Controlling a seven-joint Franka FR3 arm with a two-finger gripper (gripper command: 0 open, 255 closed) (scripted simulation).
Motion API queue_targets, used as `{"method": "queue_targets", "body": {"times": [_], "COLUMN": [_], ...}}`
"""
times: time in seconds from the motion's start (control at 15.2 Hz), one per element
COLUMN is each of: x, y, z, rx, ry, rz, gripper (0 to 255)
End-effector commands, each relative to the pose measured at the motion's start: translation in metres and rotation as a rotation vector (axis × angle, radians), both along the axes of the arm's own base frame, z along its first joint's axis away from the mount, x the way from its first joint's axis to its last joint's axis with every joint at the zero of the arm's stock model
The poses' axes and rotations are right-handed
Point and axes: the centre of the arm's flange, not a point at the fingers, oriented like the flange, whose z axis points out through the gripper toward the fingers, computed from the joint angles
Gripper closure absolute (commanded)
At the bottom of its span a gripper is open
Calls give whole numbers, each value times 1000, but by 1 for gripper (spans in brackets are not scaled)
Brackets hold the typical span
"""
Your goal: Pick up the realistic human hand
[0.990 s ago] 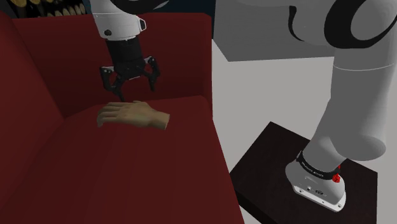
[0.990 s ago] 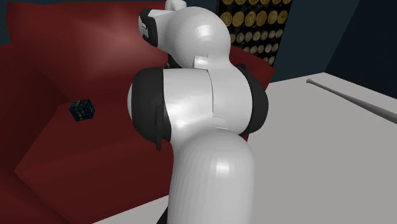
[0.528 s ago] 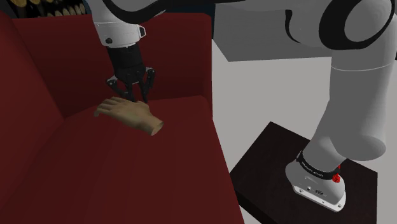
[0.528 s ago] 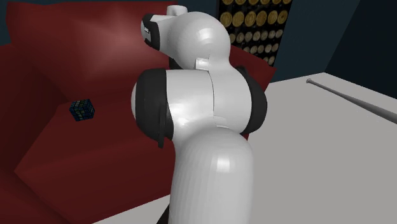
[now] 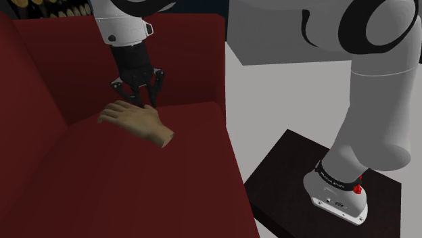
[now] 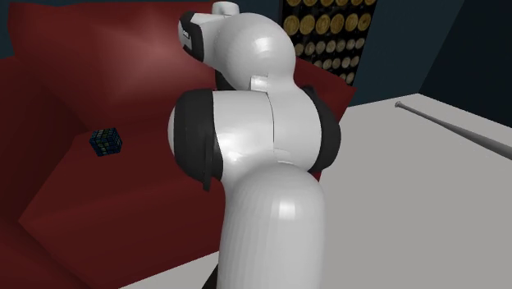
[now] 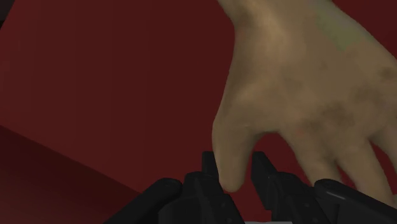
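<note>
Starting with the shoulder view: resting on the seat of a dark red upholstered sofa (image 5: 135,196), at the left centre of the frame close to the backrest, a pale flesh-coloured, lifelike human hand (image 5: 135,120), fingers pointing towards the frame's left and cut wrist towards the lower right. Hanging straight down over its upper edge, the all-black two-finger gripper (image 5: 140,103) of the white arm with dark joints (image 5: 379,101), set narrow, tips meeting the hand. Standing at the lower right on pale grey floor (image 5: 270,94), the dark box-shaped stand (image 5: 284,176). Turning to the second exterior view: bulking across the middle of the frame, the arm (image 6: 262,164) in front of the sofa (image 6: 74,74); sitting at the left centre on the red cushion, a small dark multicoloured cube (image 6: 107,141); showing at the upper right, a dark panel of gold discs (image 6: 328,37); lying at the right on a grey surface, a thin grey rod (image 6: 451,127). Ending with the wrist view: poking between the gripper (image 7: 234,164) fingers (image 7: 208,170), the thumb of the human hand (image 7: 305,83), being pinched from both sides, the palm and knuckles spreading beyond the fingertips over the sofa (image 7: 95,83).
</note>
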Motion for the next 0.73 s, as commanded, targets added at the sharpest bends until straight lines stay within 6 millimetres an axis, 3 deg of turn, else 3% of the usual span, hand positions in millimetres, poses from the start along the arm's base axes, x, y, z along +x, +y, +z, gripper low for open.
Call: {"method": "queue_targets", "body": {"times": [0.0,0.66], "x": [0,0], "y": [0,0], "z": [11,59], "rx": [0,0], "ry": [1,1], "rz": [1,1], "gripper": [255,255]}}
